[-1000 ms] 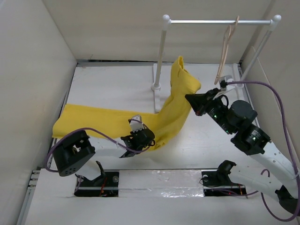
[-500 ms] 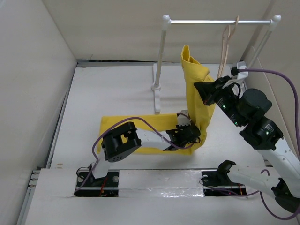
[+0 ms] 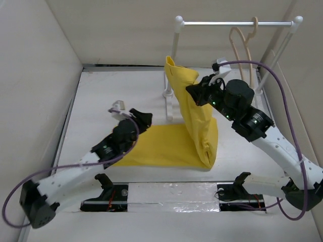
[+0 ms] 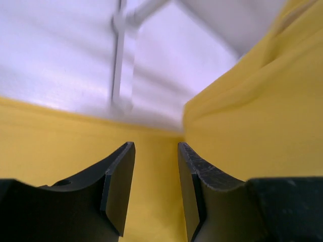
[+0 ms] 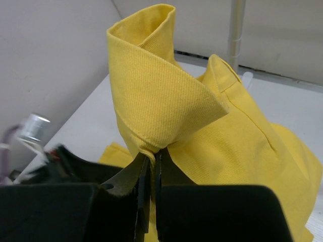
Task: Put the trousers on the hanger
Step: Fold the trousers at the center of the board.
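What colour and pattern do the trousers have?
Plain bright yellow; the trousers show best in the right wrist view.

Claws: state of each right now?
Left claw: open, holding nothing.
Right claw: closed, pinching a fold of the trousers.

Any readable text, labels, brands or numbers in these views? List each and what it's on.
None can be read in any view.
The trousers: plain yellow, no tag showing.
The hanger and the white rail: bare.
The right arm: no legible label, only small green lights.
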{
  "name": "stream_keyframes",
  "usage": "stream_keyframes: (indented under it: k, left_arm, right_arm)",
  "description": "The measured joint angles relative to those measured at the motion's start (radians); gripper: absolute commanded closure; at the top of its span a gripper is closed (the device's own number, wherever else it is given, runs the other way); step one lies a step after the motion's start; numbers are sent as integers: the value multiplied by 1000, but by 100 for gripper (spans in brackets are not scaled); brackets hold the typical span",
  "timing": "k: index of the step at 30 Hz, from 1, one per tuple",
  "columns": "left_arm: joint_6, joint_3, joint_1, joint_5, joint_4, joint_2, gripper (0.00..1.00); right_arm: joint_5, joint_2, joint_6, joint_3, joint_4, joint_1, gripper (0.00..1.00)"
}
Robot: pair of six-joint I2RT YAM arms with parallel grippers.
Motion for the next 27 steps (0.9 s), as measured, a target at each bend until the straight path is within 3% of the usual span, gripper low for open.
stream_keyframes:
  k: [5,9,12,13,17,18,22,24,25,27]
  left_arm:
    - [62,26,182,23,-130,-399,59]
    - [123,180,271,33,-250,-491,59]
    - [151,250,275,48,-297,-524,59]
    - [157,262,275,51,-311,-534,59]
    - [171,275,275,51,-371,-569,55]
    - [173,275,275,50,-385,-577,54]
    - [174,261,275,40,-417,-617,53]
    - [174,241,275,40,-417,-631,52]
    - [172,224,275,44,-414,-635,52]
    - [167,171,275,57,-392,-638,52]
  right_arm:
    - [6,103,1,0,63,85,100]
    - [34,229,12,0,149,188,100]
    - [60,374,24,5,241,285,93]
    - [66,441,31,19,263,320,89]
    - [73,748,59,125,328,451,24]
    - [74,807,66,146,330,479,22]
    - [60,943,69,167,315,565,20]
    - [56,912,72,102,327,578,27]
    - [59,875,72,60,333,576,32]
    - [72,764,70,-44,351,562,67]
